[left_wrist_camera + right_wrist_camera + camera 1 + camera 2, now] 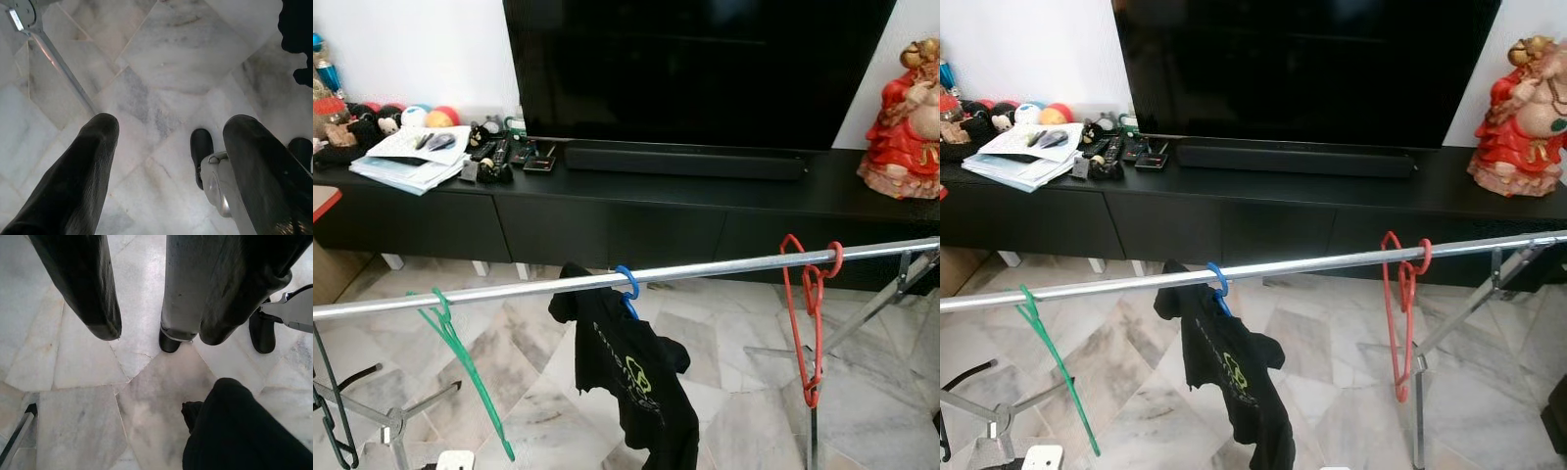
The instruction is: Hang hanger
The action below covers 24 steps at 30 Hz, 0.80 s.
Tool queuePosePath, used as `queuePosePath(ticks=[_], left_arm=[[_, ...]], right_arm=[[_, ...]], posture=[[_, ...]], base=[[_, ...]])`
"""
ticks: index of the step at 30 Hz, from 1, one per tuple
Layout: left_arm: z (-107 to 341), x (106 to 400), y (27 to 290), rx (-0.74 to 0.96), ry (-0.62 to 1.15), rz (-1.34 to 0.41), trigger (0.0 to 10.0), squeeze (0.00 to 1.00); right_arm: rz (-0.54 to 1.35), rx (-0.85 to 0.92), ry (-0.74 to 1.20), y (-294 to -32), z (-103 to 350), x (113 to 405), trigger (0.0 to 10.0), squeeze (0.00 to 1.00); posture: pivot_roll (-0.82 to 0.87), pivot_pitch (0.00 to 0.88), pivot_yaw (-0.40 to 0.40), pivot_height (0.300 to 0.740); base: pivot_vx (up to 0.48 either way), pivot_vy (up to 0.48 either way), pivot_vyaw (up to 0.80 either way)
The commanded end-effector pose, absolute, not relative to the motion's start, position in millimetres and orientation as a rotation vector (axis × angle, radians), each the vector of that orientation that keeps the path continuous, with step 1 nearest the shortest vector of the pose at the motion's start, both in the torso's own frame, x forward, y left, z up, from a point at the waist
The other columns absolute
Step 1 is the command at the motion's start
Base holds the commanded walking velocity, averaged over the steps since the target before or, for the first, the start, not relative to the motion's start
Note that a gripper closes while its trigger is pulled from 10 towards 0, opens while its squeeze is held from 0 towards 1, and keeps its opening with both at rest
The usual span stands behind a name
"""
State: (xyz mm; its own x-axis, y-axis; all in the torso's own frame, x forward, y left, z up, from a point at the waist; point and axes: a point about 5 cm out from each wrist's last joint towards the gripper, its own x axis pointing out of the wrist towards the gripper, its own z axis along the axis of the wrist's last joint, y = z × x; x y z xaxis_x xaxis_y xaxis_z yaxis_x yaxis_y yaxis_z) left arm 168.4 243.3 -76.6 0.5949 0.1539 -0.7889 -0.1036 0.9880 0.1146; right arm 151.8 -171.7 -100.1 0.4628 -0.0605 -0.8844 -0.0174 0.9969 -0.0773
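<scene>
A silver rail (705, 272) crosses the scene at chest height. Three hangers are hooked on it: a green hanger (460, 357) on the left, a blue hanger (628, 284) in the middle carrying a crumpled black T-shirt (636, 382), and a bare red hanger (813, 313) on the right. My left gripper (171, 127) hangs low over the marble floor, open with nothing between its fingers. My right gripper (154, 333) also points at the floor, open and empty, with black cloth (244, 431) beside it.
Behind the rail stands a low black cabinet (607, 225) with a large TV (705, 69), papers and remotes (416, 157), and a red figurine (906, 117). The rack's metal legs (862, 313) spread over the floor. A black hook-shaped thing (333, 421) hangs at far left.
</scene>
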Motion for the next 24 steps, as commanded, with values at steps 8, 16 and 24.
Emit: queuePosePath(ticks=[8,16,24], left_arm=[[-84,149,252,0.053,0.995,0.18,10.0,0.0],[-83,156,247,0.046,0.981,0.166,10.0,0.0],[-83,156,247,0.045,0.97,0.162,10.0,0.0]], right_arm=[[-0.042,-0.073,1.086,-171,-100,151,10.0,0.0],[-0.038,-0.071,1.084,-170,-101,150,10.0,0.0],[-0.039,-0.07,1.086,-171,-101,149,10.0,0.0]], posture=[[0.01,0.014,0.022,0.74],[0.0,0.002,0.026,0.74],[0.0,0.0,0.023,0.74]], base=[[0.0,0.0,0.0],[0.0,0.0,0.0],[0.0,0.0,0.0]])
